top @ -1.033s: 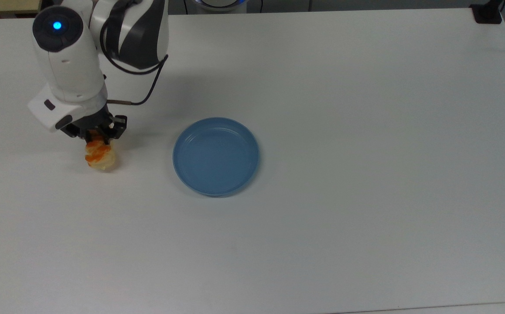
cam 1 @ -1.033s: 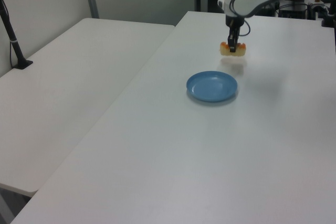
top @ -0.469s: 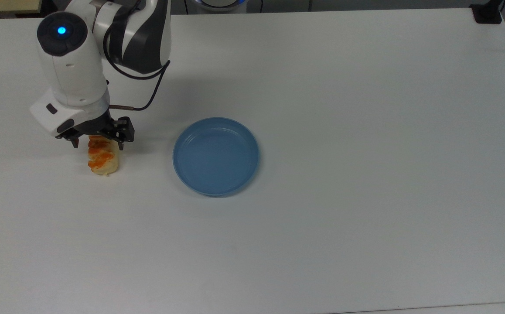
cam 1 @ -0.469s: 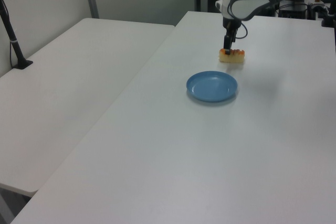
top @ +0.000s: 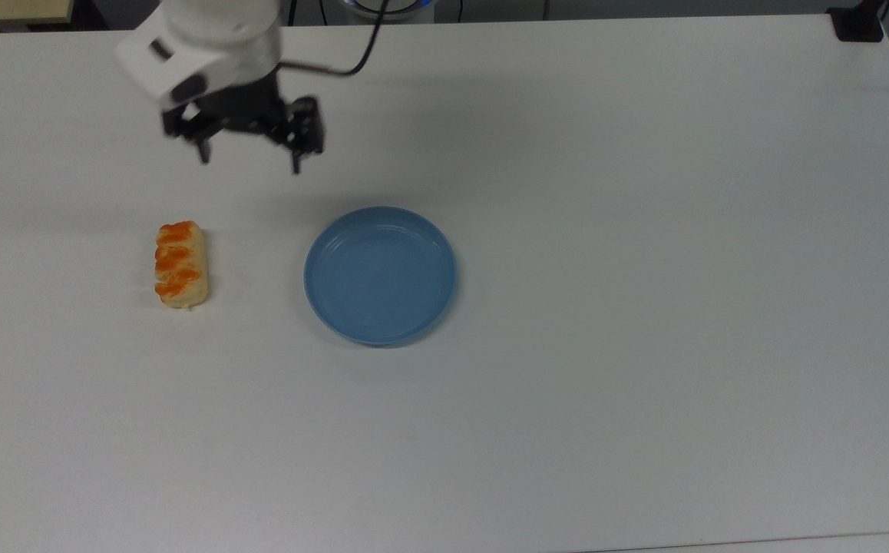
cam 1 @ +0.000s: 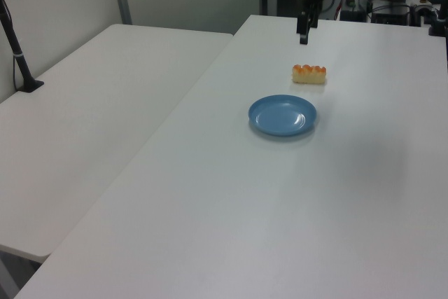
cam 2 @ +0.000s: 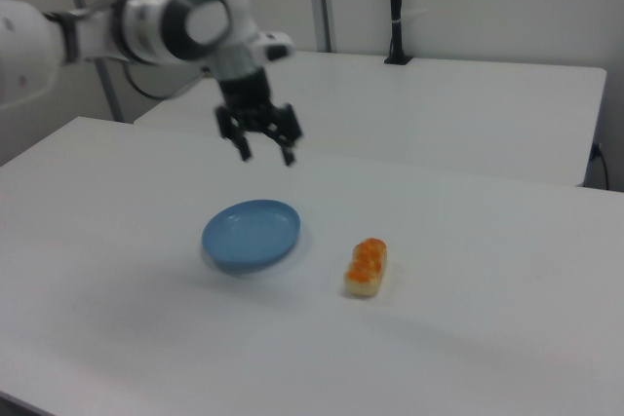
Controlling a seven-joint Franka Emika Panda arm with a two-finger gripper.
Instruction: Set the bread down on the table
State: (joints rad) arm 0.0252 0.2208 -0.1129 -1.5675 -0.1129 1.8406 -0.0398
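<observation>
The bread (top: pixel 180 265), a pale bun with orange-glazed humps, lies flat on the white table (top: pixel 644 307), to the top view's left of the blue plate. It also lies beyond the plate in the left view (cam 1: pixel 309 73) and beside it in the right view (cam 2: pixel 366 266). My gripper (top: pixel 249 161) hangs open and empty in the air, well clear of the bread and toward the table's far edge in the top view. Its two fingers (cam 2: pixel 265 154) point down, spread apart, above the plate's far side in the right view. In the left view the gripper (cam 1: pixel 303 38) hovers beyond the bread.
An empty round blue plate (top: pixel 380 275) sits near the table's middle. A second white table (cam 1: pixel 91 103) stands alongside at the left view's left. A black post base (top: pixel 857 23) stands at the table's far right corner in the top view.
The gripper let go of the bread, which now lies still on the table. The arm rose and drew back toward the far edge and the top view's right, fingers spread.
</observation>
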